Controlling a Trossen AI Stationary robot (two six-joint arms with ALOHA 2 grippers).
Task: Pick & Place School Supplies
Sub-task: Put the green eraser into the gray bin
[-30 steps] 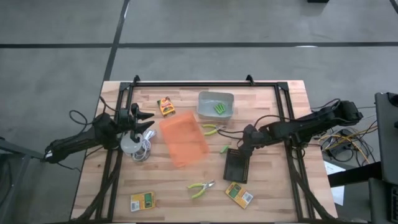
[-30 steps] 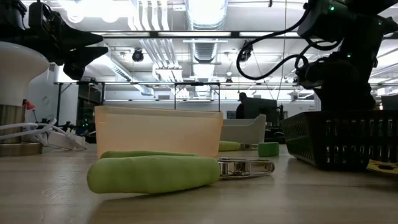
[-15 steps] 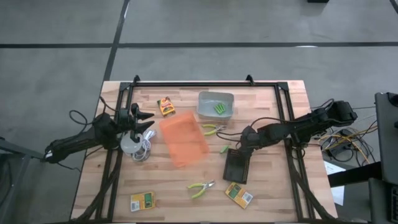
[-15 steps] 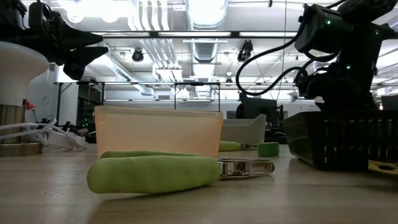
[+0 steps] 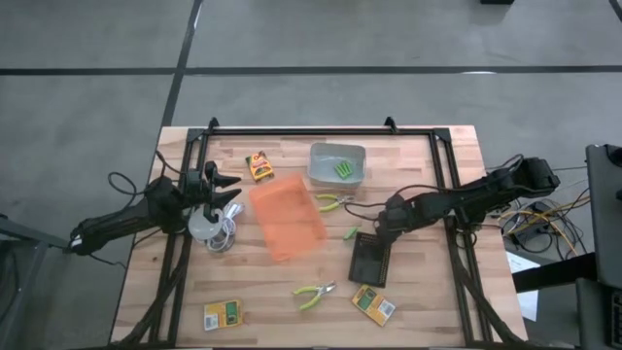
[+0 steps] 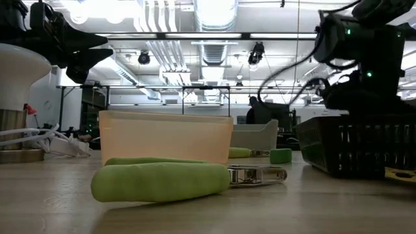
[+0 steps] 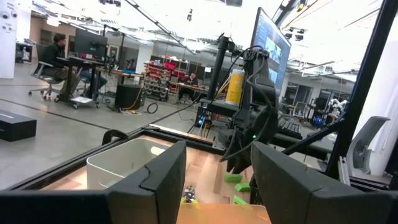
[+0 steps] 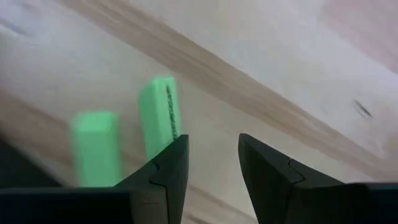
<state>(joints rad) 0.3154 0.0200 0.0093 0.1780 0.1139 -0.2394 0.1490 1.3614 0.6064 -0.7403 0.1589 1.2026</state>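
Two short lime-green sticks (image 8: pixel 160 115) (image 8: pixel 94 146) lie on the wood just beyond the black bin (image 5: pixel 370 258); the high view shows one stick (image 5: pixel 352 233). My right gripper (image 8: pixel 212 142) points down beside them, open, with bare wood between its fingers; the nearer stick lies just outside one finger. Green-handled pliers lie by the grey bin (image 5: pixel 333 202) and toward the near edge (image 5: pixel 314 294). Printed boxes lie at the far left (image 5: pixel 259 166), near left (image 5: pixel 224 314) and near right (image 5: pixel 373 303). My left gripper (image 5: pixel 233 188) waits open at the left.
An orange bin (image 5: pixel 287 216) stands mid-table. A grey bin (image 5: pixel 337 163) at the far side holds green sticks. A white round thing with coiled cable (image 5: pixel 204 226) sits under my left arm. A black frame (image 5: pixel 301 129) rims the table.
My right gripper has tipped more steeply downward and rolled a little while staying over the green sticks next to the black bin. Nothing on the table has moved.
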